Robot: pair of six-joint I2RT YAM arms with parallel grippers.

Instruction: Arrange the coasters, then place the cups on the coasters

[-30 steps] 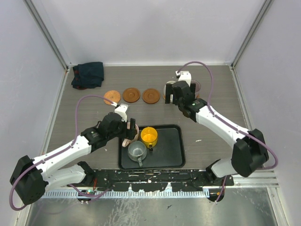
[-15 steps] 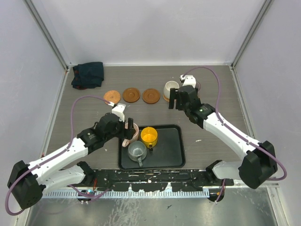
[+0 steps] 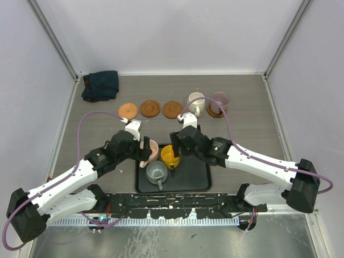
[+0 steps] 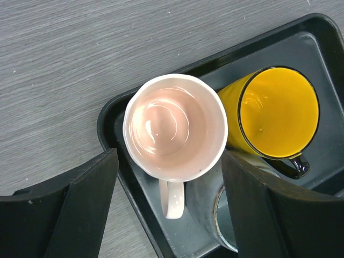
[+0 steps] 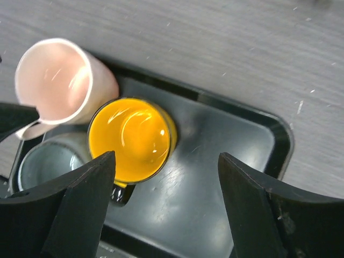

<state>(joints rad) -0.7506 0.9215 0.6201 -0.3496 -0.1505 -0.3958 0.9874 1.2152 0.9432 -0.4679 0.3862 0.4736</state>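
Three bare coasters lie in a row at the back. To their right a cream cup and a mauve cup each stand on a coaster. The pink cup, yellow cup and grey cup stand in the black tray. My left gripper is open; its fingers flank the near side of the pink cup, with a gap showing on the left. My right gripper is open above the tray, and the yellow cup sits by its left finger.
A dark blue cloth is bunched in the back left corner. A small white scrap lies right of the tray. Walls close in the table on three sides.
My right arm has left the cream cup on its coaster at the back and swung forward and left to above the yellow cup. The left gripper stays at the pink cup.
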